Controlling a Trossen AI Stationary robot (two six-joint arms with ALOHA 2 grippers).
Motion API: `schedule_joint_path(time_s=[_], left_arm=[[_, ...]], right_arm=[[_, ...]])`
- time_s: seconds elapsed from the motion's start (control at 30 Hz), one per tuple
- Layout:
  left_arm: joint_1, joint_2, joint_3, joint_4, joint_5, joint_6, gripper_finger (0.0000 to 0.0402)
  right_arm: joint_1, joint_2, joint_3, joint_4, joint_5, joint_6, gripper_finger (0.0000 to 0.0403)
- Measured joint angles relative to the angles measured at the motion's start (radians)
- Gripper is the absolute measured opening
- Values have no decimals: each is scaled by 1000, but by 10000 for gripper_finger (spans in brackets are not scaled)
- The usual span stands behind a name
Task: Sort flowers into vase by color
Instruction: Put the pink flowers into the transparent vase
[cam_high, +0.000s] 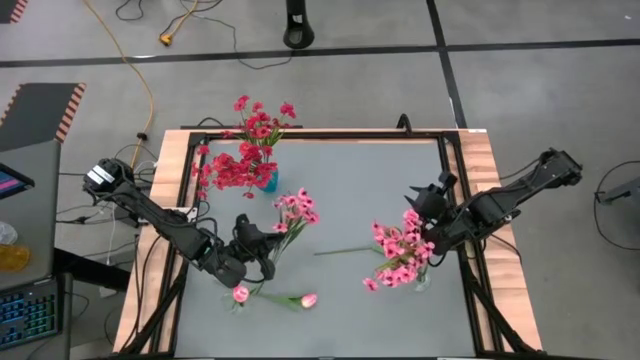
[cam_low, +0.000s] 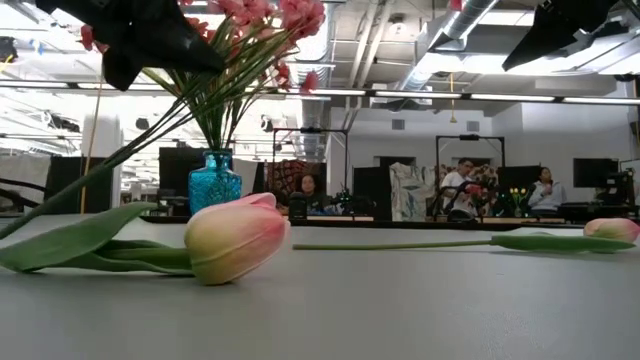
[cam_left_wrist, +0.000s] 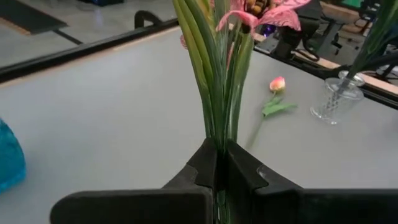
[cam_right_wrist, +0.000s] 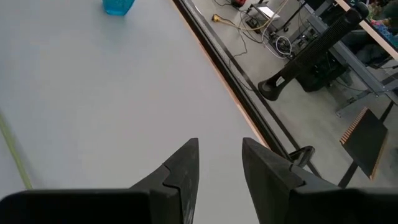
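While I scan across the table (cam_high: 340, 200) from my left, I judge the sorting a good half done. At the far left stands the blue vase (cam_high: 270, 181), already full of deep red sprigs (cam_high: 240, 165), so that colour looks settled.

Nearer me, the left claw (cam_high: 262, 250) is clamped tight on a bunch of lighter pink sprigs (cam_high: 296, 208); the left wrist view shows its two fingers pressed together around the green stems (cam_left_wrist: 217, 93), with the blooms standing up and away from it. This bunch hangs over the middle-left of the table and is not yet in any vase, so I take delivering it as the step in hand.

Just in front of that claw, are two pale tulip buds: one (cam_high: 240, 294) close by the arm in a clear vase, the other (cam_high: 309, 299) loose on the table just to its right on a long stem. The right one is still to be picked up.

Further right, a clear vase (cam_high: 420, 282) holds a cluster of pink sprigs (cam_high: 398, 255), and the green stem (cam_high: 345, 251) of a loose tulip beside it reaches left across the table.

At the right edge the right claw (cam_high: 428, 200) hovers above that pink cluster, partly parted and gripping nothing, as its own wrist view shows only bare table between the fingers (cam_right_wrist: 180, 168).
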Motion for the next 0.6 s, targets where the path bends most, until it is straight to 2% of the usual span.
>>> schedule_joint_path(time_s=[0.33,0.6], left_arm=[[0,0,0,136,-32,160,1],[17,0,0,239,-32,276,2]], right_arm=[[0,-79,0,-75,-52,0,148],[0,-158,0,-111,-53,0,148]])
